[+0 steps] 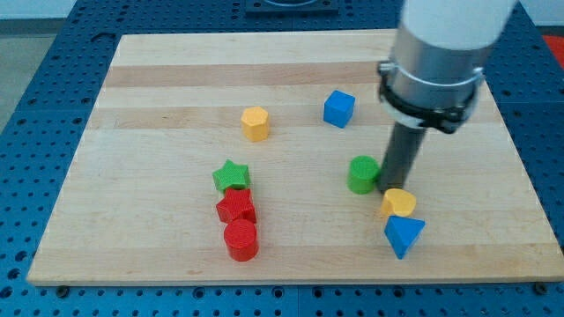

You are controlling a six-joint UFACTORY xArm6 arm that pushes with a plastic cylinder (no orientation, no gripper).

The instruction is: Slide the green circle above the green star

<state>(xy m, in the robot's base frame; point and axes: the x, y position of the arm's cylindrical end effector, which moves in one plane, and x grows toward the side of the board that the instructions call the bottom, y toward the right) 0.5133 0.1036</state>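
Blue triangle [404,234] nearest, yellow block [398,202] above, my tip [390,187] touching green circle [362,173], holding nothing.

My one camera looks down at a slant from the board's [291,255] near edge, fairly close.

Pale wooden surface [159,79] on a blue pegboard [35,106]. Upper centre: yellow hexagon [255,123], blue cube [338,108]. Lower left of centre: red star [236,208] touching red cylinder [241,239]. Lower right: yellow block [398,202] just above blue triangle [404,234].
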